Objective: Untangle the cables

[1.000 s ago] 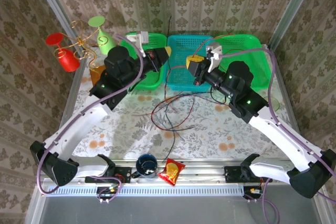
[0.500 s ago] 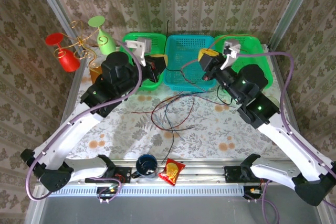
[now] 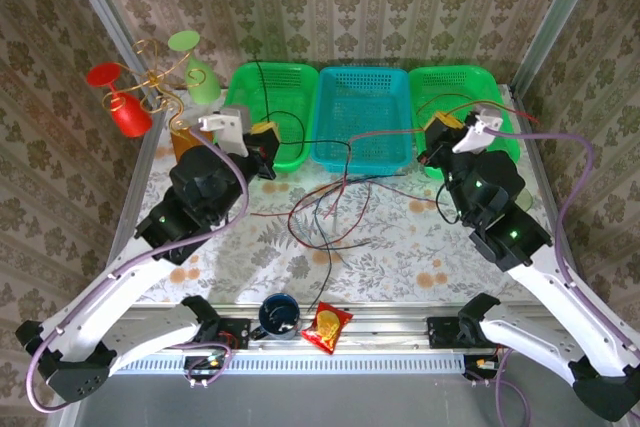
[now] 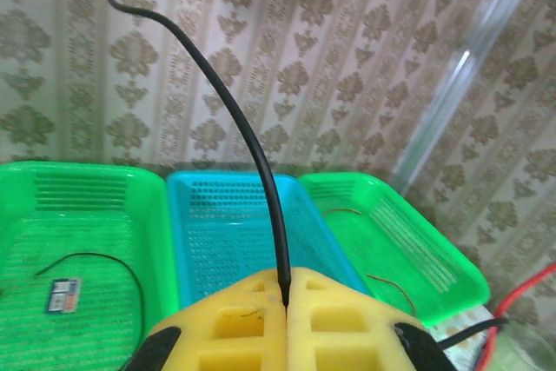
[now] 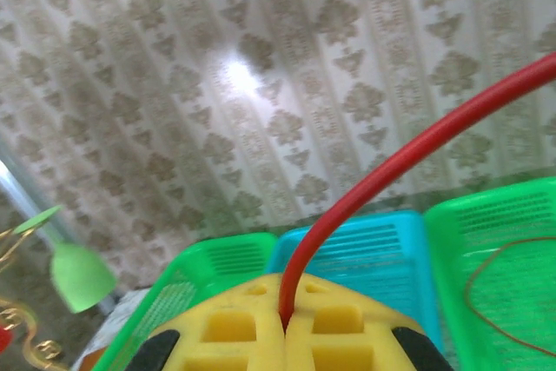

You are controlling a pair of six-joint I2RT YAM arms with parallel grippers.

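Observation:
A loose tangle of red, black and blue-teal cables [image 3: 330, 209] lies on the table in front of the baskets. My left gripper [image 3: 262, 135] hangs before the left green basket [image 3: 290, 82], shut on a black cable [image 4: 252, 145]. That cable rises from between the yellow pads [image 4: 330, 319] and curls up to the left. My right gripper [image 3: 443, 132] is over the near edge of the right green basket [image 3: 460, 82], shut on a red cable [image 5: 382, 171] that arcs up to the right. Strands run from both grippers across the teal basket's [image 3: 365, 97] front down to the tangle.
In the left green basket lie a thin black wire [image 4: 113, 260] and a small card [image 4: 64, 294]; a thin brownish wire [image 4: 387, 284] lies in the right one. Red and green cups on a gold stand [image 3: 150, 82] are at the back left. A blue mug [image 3: 279, 314] and a snack packet [image 3: 326, 327] sit at the near edge.
Both grippers have drawn apart, left going left and toward the near side, right going right. The held black and red cables have pulled out of the pile and stretch across the teal basket.

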